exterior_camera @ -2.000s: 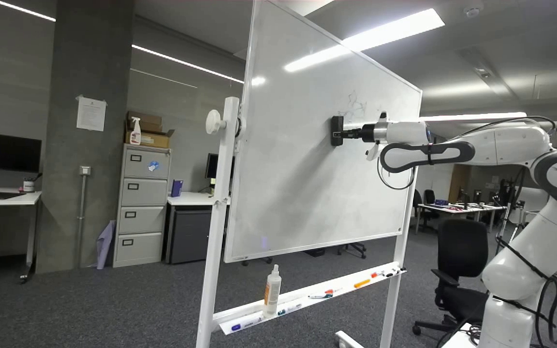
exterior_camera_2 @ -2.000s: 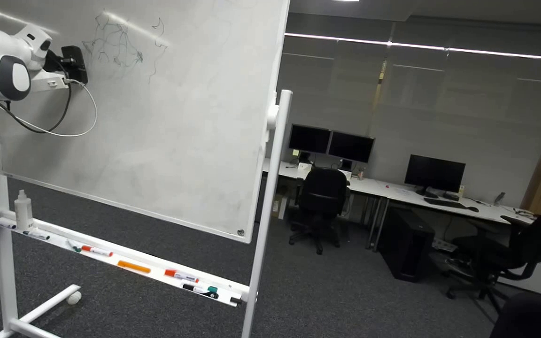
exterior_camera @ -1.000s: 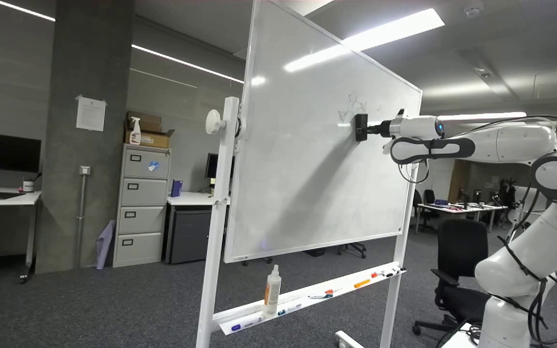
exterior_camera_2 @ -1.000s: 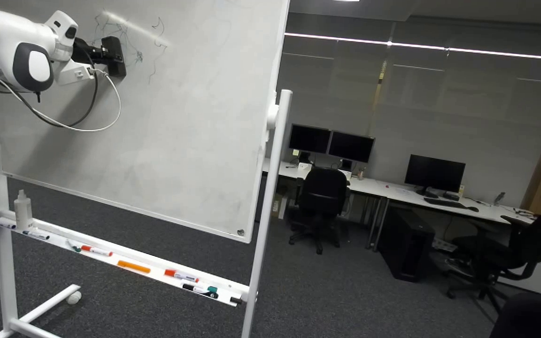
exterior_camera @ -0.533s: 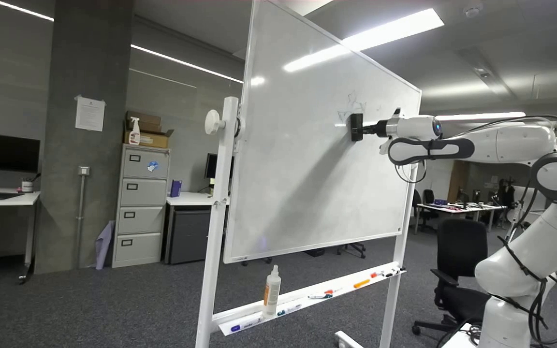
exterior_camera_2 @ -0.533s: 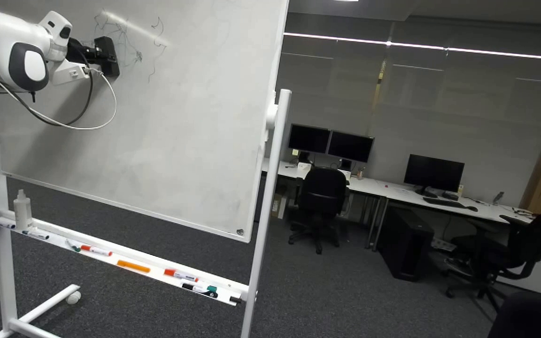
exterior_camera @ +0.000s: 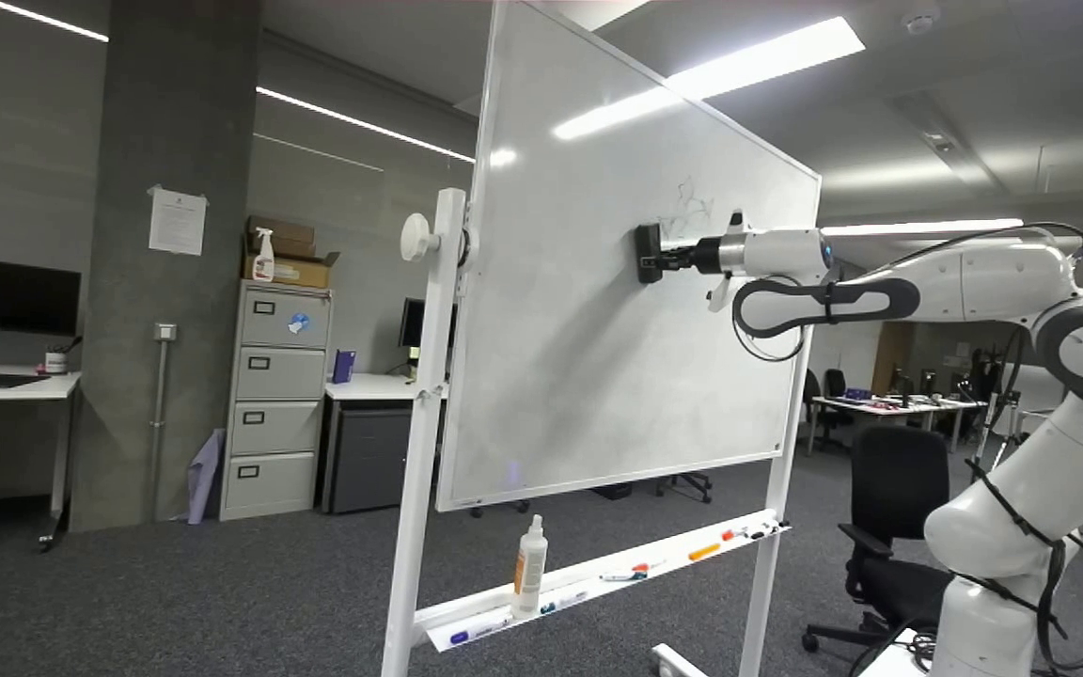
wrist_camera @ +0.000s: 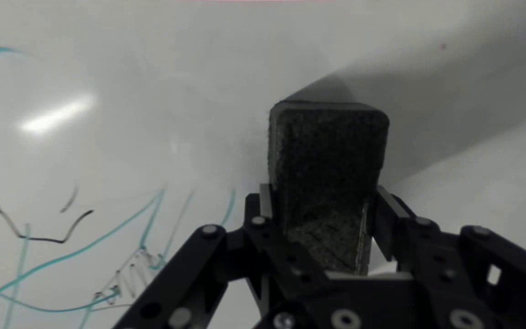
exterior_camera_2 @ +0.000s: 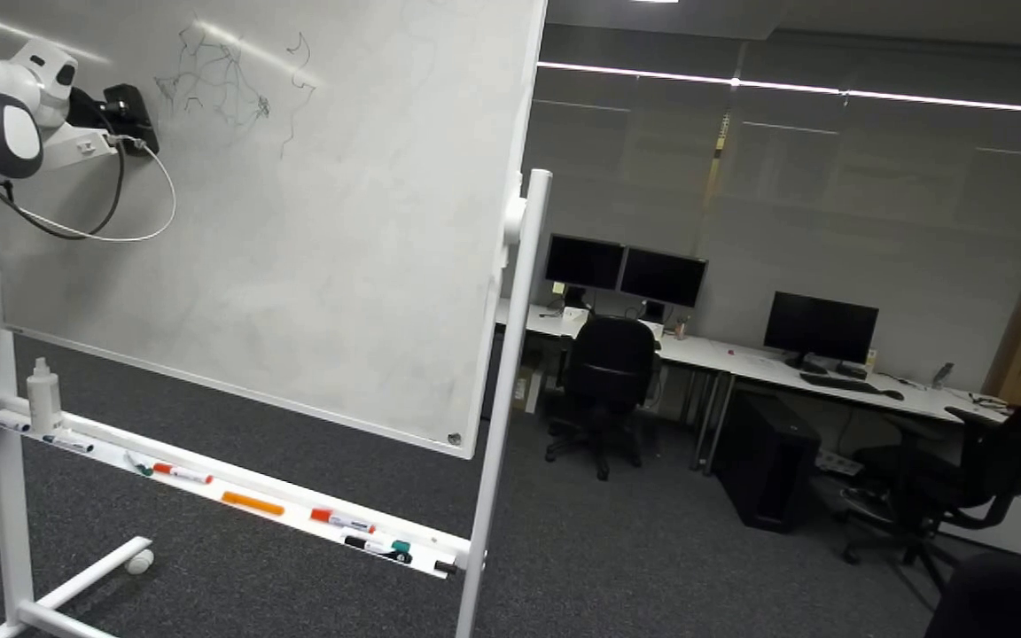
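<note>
Centrally in the wrist view, your gripper (wrist_camera: 326, 203) is clamped on a black eraser (wrist_camera: 329, 151), its fingers (wrist_camera: 265, 201) against the two long sides; the eraser stands at the face of the whiteboard (wrist_camera: 208, 82), with a shadow (wrist_camera: 427, 109) spreading to the right of it. To the left of your grip, teal lines (wrist_camera: 85, 248), a black curve (wrist_camera: 41, 239) and a hatched patch (wrist_camera: 130, 276) mark the surface. In an exterior view, your robot arm (exterior_camera: 965, 282) reaches in across the whiteboard's right edge and holds the eraser, tilted a little from upright, roughly midway between the top and bottom edges. Below the bottom edge, the pen tray (exterior_camera: 588, 570) bears a bottle (exterior_camera: 529, 574) standing near its left end, a blue-ended marker (exterior_camera: 480, 631) just beside the bottle at the left corner, and an orange marker (exterior_camera: 704, 552) lying toward the right end. In an exterior view, the eraser is nearer the whiteboard's left edge than its right, to the left of a tangle of drawn lines (exterior_camera_2: 227, 66), and a white cable (exterior_camera_2: 175, 197) loops below the arm. Well apart, beyond the right edge, a black chair (exterior_camera_2: 610, 363) stands at a desk (exterior_camera_2: 701, 352).
</note>
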You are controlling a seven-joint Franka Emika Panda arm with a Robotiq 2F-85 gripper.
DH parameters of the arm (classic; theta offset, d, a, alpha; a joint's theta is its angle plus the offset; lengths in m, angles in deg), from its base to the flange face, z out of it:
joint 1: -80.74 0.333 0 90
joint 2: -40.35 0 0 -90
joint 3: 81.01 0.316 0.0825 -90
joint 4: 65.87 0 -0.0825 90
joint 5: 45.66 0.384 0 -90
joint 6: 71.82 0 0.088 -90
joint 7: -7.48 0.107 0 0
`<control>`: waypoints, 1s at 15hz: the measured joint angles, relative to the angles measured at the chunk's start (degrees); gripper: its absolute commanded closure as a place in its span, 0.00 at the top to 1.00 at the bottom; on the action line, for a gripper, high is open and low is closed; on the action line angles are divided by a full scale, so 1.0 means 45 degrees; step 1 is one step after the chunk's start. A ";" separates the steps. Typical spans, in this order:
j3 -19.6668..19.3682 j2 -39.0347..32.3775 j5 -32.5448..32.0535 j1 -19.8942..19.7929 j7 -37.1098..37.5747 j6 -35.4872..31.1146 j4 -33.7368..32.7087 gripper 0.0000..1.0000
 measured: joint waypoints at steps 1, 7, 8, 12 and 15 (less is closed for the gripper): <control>0.0205 -0.0076 -0.0019 0.0005 -0.0037 0.0000 -0.0027 0.30; 0.0212 -0.0139 -0.0035 -0.0050 -0.0205 0.0222 -0.0262 0.30; 0.0083 -0.0099 -0.0034 -0.0091 -0.0205 0.0402 -0.0400 0.30; -0.1013 0.0142 -0.0025 -0.0177 -0.0205 0.1274 -0.1159 0.30; -0.1939 0.0135 -0.0022 -0.0414 -0.0205 0.1539 -0.1711 0.30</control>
